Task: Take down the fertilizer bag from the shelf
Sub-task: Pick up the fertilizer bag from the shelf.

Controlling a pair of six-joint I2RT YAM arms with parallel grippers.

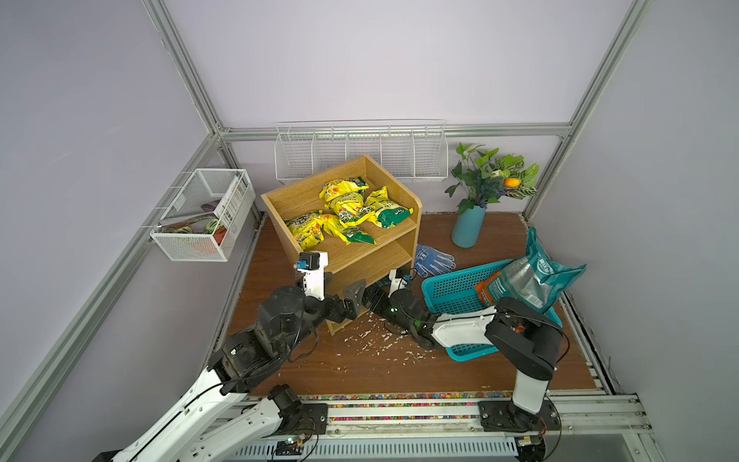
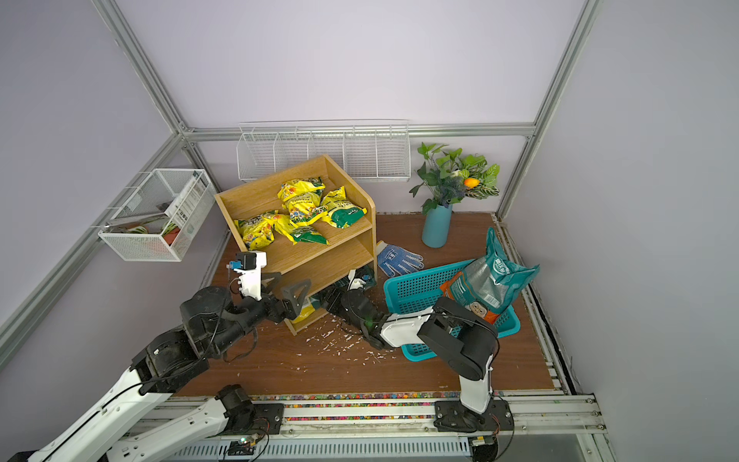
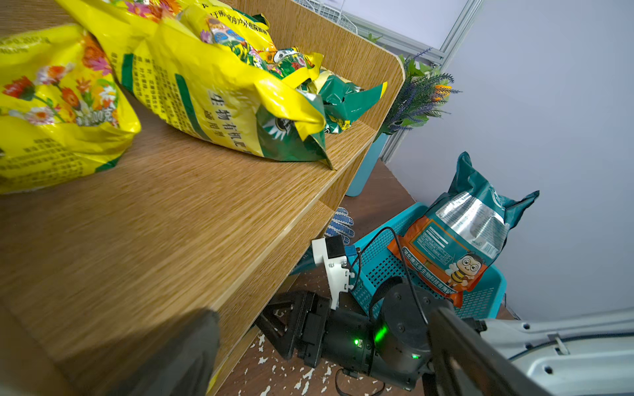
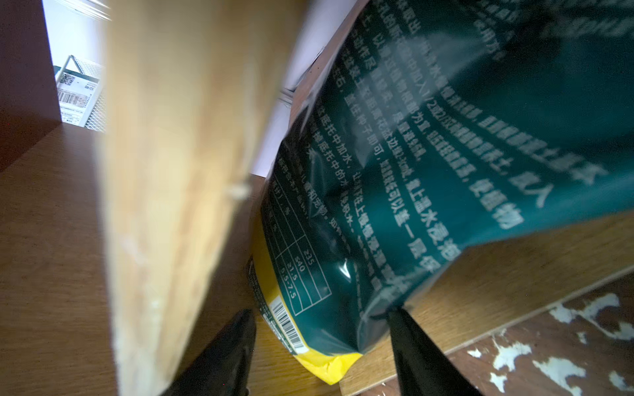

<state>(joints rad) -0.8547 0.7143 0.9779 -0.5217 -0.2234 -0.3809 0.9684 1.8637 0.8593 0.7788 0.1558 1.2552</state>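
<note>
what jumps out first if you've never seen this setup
A heap of bright yellow fertilizer bags on the top tier of the oak shelf grabs the eye first. To the shelf's right in both top views, a big teal and orange bag leans in a tilted teal basket. Down at the shelf's bottom tier, the right gripper has a finger on either side of a dark green bag.
</note>
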